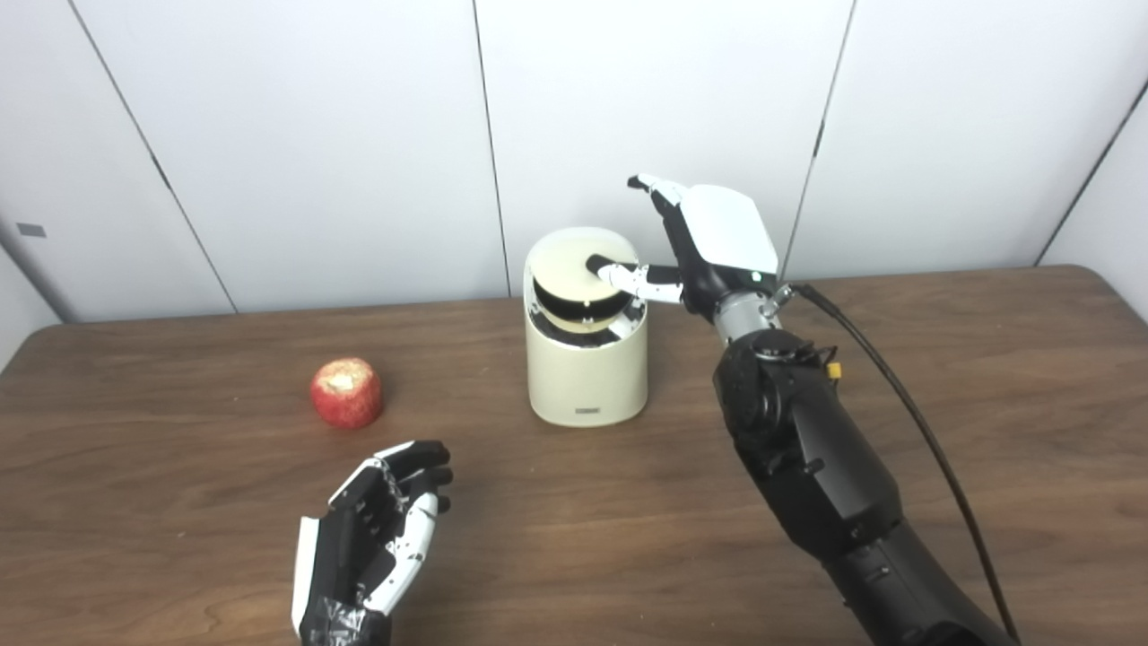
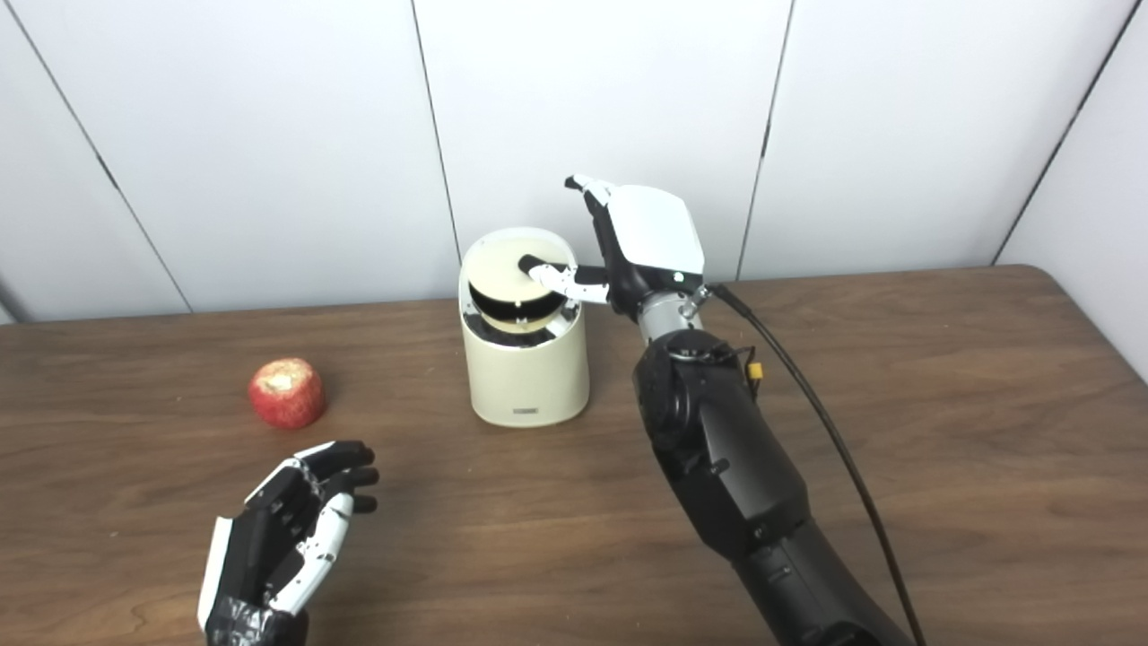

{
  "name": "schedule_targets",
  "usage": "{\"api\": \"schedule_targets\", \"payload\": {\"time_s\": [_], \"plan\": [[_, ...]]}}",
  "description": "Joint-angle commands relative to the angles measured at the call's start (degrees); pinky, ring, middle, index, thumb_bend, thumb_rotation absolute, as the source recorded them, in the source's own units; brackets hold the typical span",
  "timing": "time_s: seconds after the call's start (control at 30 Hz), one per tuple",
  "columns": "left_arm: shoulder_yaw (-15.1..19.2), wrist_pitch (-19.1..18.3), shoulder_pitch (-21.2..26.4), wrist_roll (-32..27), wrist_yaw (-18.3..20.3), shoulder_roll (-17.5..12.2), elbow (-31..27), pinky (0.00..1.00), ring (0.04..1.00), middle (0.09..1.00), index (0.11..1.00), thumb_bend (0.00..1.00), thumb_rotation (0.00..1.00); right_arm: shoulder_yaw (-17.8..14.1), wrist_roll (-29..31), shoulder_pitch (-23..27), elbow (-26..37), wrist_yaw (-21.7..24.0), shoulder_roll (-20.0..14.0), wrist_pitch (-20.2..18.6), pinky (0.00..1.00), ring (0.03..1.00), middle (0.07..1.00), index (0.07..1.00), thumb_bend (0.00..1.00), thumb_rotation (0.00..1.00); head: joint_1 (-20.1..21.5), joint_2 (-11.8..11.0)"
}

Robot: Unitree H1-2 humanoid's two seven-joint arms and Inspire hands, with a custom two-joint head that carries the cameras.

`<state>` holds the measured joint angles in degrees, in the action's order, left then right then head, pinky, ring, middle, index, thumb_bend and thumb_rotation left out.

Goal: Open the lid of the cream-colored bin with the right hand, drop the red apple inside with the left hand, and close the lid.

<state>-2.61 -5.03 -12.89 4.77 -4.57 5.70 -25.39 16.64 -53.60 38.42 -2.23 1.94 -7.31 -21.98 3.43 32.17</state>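
Observation:
The cream-colored bin (image 1: 587, 377) stands at the table's middle back. Its round lid (image 1: 574, 269) is tilted, leaving a dark gap along its front edge. My right hand (image 1: 704, 247) is beside the bin's right side, fingers apart, with its thumb pressing on the lid. The red apple (image 1: 347, 392), pale at the top, rests on the table left of the bin. My left hand (image 1: 381, 529) hovers partly closed, palm sideways, in front of the apple and holds nothing.
The brown wooden table (image 1: 987, 431) stretches wide to the right of my right arm. A black cable (image 1: 906, 404) runs along that arm. White wall panels stand close behind the bin.

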Motion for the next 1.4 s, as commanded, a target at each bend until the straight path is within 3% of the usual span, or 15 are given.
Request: {"api": "schedule_targets", "payload": {"time_s": [0.0,0.13,0.27,0.37,0.63,0.73,0.83,1.03,1.17,1.23,1.3,1.37], "plan": [[0.1,2.5,0.1,0.3,-0.3,0.1,-0.3,0.59,0.669,0.685,0.651,0.2,0.2,-1.4,0.9,2.1,3.2,-0.2,-0.8,0.2,0.75,0.828,0.856,0.852,0.8,1.0,0.0,-0.2],[0.3,3.5,0.8,-0.2,-0.2,0.0,1.2,0.6,0.671,0.686,0.653,0.2,0.19,-3.7,3.6,1.1,6.6,0.5,-0.6,-0.2,0.74,0.83,0.862,0.857,0.84,1.0,0.1,-0.7],[0.6,4.1,1.6,-0.4,0.0,-0.2,2.6,0.59,0.669,0.684,0.651,0.2,0.18,-6.1,6.4,-0.1,10.3,0.3,-0.5,0.5,0.71,0.83,0.863,0.864,0.79,1.0,0.1,-1.4],[0.8,4.6,2.3,-0.3,0.0,-0.3,3.7,0.59,0.671,0.686,0.652,0.21,0.17,-7.6,7.6,-1.2,13.5,-0.2,-0.8,0.8,0.59,0.75,0.854,0.867,0.79,1.0,0.2,-1.7],[1.6,5.5,4.4,-0.2,0.0,-1.1,6.9,0.6,0.682,0.691,0.653,0.22,0.16,-11.4,11.0,-9.5,26.1,-1.1,-0.1,1.6,0.75,0.851,0.898,0.902,0.83,1.0,-0.2,-3.1],[2.2,7.9,5.6,-0.1,-0.1,-1.9,9.3,0.6,0.682,0.687,0.647,0.22,0.17,-11.8,10.9,-13.5,28.5,-2.0,0.5,2.1,0.72,0.858,0.881,0.871,0.84,1.0,-0.7,-3.8],[3.3,10.5,7.0,0.5,-1.1,-2.5,11.7,0.6,0.679,0.686,0.644,0.25,0.19,-11.5,11.3,-19.8,29.8,-4.4,0.7,4.9,0.7,0.833,0.86,0.848,0.83,1.0,-1.9,-4.4],[5.1,11.9,9.0,11.2,-7.2,-2.6,11.0,0.55,0.644,0.649,0.629,0.59,0.29,-12.3,15.0,-30.2,26.6,-9.9,0.0,14.3,0.71,0.833,0.865,0.855,0.86,1.0,-3.2,-4.6],[6.3,14.2,10.3,13.8,-9.6,-3.3,10.3,0.54,0.64,0.644,0.631,0.74,0.25,-12.2,16.8,-33.3,23.6,-12.6,0.6,19.0,0.72,0.836,0.875,0.862,0.88,1.0,-3.4,-5.5],[7.5,14.9,11.2,14.1,-10.2,-4.3,9.5,0.61,0.698,0.703,0.693,0.82,0.21,-11.7,17.0,-34.7,22.5,-13.1,0.5,21.0,0.75,0.844,0.871,0.86,0.89,1.0,-3.1,-5.8],[9.0,15.8,12.5,15.1,-11.2,-5.4,9.7,0.64,0.735,0.741,0.732,0.85,0.19,-11.5,17.1,-35.7,21.7,-13.5,0.4,22.3,0.76,0.848,0.868,0.86,0.87,1.0,-3.2,-6.0],[10.8,16.5,14.4,17.7,-12.9,-7.1,10.7,0.74,0.828,0.832,0.814,0.89,0.2,-11.5,17.2,-36.4,20.6,-14.3,0.5,23.7,0.76,0.842,0.856,0.853,0.83,1.0,-3.3,-6.2]]}}
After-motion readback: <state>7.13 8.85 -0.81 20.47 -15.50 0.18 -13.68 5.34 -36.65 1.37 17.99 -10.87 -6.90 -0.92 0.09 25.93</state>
